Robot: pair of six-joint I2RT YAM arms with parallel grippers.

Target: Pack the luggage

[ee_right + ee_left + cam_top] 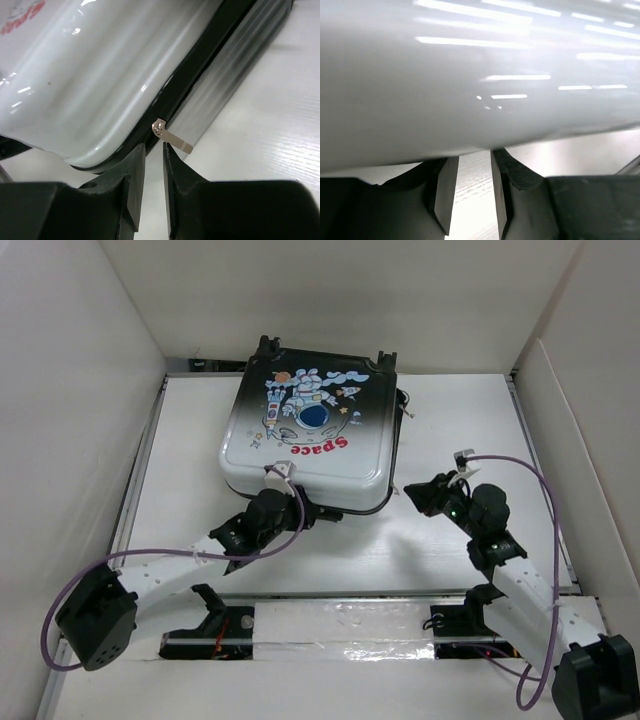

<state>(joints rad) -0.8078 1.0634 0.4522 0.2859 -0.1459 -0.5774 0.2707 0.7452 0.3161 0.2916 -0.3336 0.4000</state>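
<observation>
Glossy shell, black fading to white: the luggage [310,430] lies flat with its lid down and the astronaut print facing up. Left pincer [474,167] sits at the case's near edge, jaws narrow, nothing in the gap, white shell curving just over the tips. Right pincer [154,162] sits at the near right corner, jaws narrow too, gap bare. Metal zip pull [173,140] hangs just past its tips, off the black zip band [200,65]. White table [460,410] lies beneath both.
</observation>
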